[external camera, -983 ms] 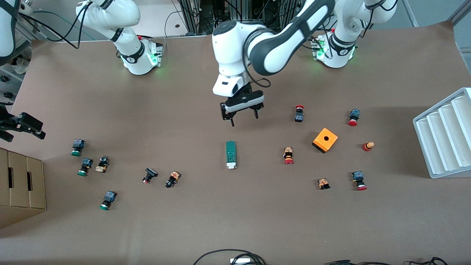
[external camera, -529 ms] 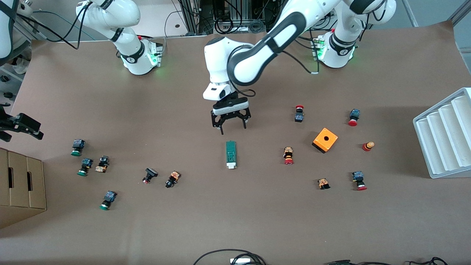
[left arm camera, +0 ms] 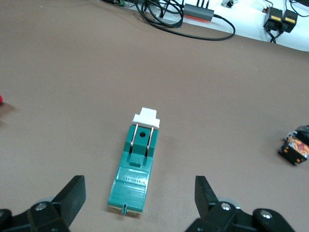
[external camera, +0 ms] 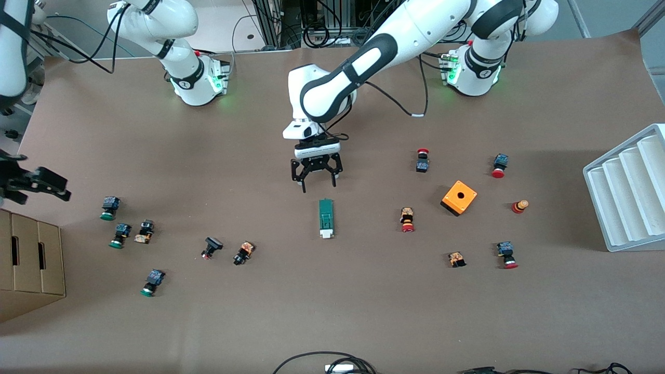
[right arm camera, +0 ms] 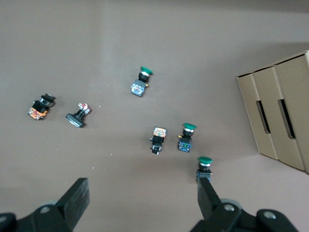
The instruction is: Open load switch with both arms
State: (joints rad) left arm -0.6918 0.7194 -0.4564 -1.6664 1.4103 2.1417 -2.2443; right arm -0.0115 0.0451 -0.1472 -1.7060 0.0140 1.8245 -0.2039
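Fingers of the left gripper [external camera: 317, 183] are spread wide with nothing between them, hanging well above the brown table [external camera: 332, 311] a little above the centre of the front frame. The left arm [external camera: 363, 57] reaches down to it from its base at the upper right. The load switch [external camera: 326, 218] lies flat at the centre of the frame, directly below the gripper and apart from it, its long axis running up and down the picture and its small white sliding block at the lower end. In the left wrist view the switch [left arm camera: 137, 166] sits low in the frame between the two black fingers [left arm camera: 71, 195], untouched, the white block at its upper end.

At the left edge of the front frame the right gripper [external camera: 39, 183] hovers above a cardboard box [external camera: 28, 265], its fingers released and holding nothing. The right wrist view shows that gripper [right arm camera: 142, 198] over several green-capped push-buttons [right arm camera: 186, 137].

An orange cube with a hole [external camera: 459, 197] sits to the right of the switch, well apart from it, with red-capped push-buttons [external camera: 407, 219] scattered around it. A white stepped tray [external camera: 626, 189] rests at the right edge.
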